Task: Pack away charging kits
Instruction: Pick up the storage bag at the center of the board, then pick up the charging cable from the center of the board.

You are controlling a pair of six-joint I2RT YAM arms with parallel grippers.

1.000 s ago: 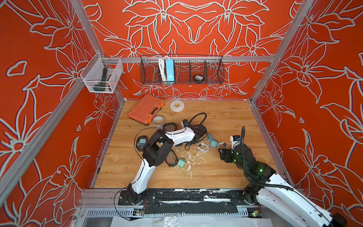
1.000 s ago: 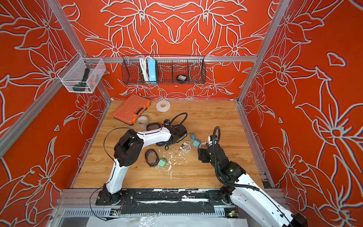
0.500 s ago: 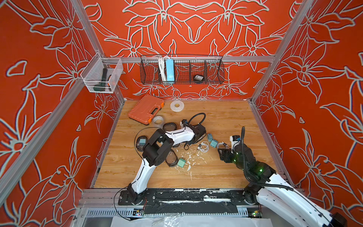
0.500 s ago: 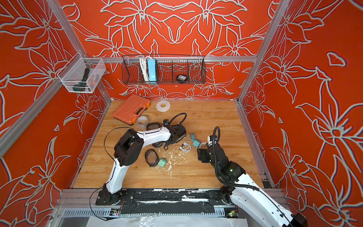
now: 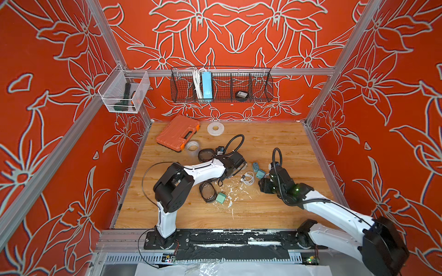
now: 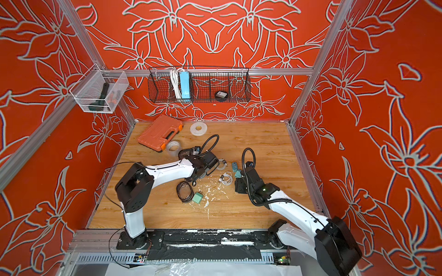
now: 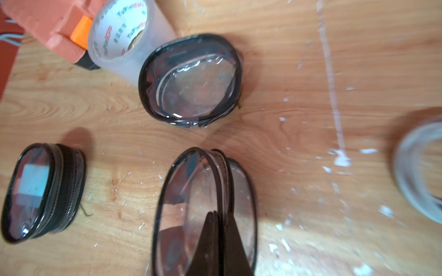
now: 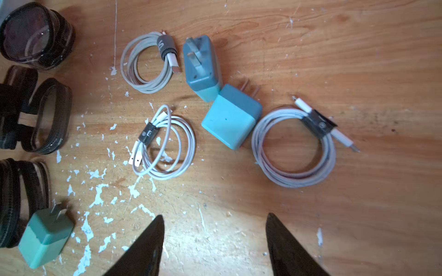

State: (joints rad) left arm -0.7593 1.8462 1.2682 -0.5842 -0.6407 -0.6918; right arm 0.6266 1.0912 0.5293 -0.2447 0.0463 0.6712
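In the left wrist view my left gripper (image 7: 216, 213) is shut on the thin edge of an open black-rimmed, clear-topped pouch (image 7: 191, 191). Beyond it lie a second pouch (image 7: 191, 78) and a third one (image 7: 40, 191) with something light blue inside. My right gripper (image 8: 215, 217) is open and holds nothing. It hovers over the wood just short of two teal plug adapters (image 8: 230, 119) (image 8: 202, 67) and three coiled white cables (image 8: 165, 143) (image 8: 148, 62) (image 8: 294, 148). A third adapter (image 8: 45, 236) lies by an unzipped pouch (image 5: 207, 191).
An orange tool case (image 5: 178, 132), a clear tape roll (image 5: 192, 145) and a flat white tape roll (image 5: 215, 128) lie toward the back. A wire basket (image 5: 258, 86) on the back wall holds a blue power strip (image 5: 206, 84). White flecks litter the wooden floor (image 5: 275, 210).
The left jaws have come together on the pouch edge and the right jaws have narrowed a little. Both arms have clearly moved.
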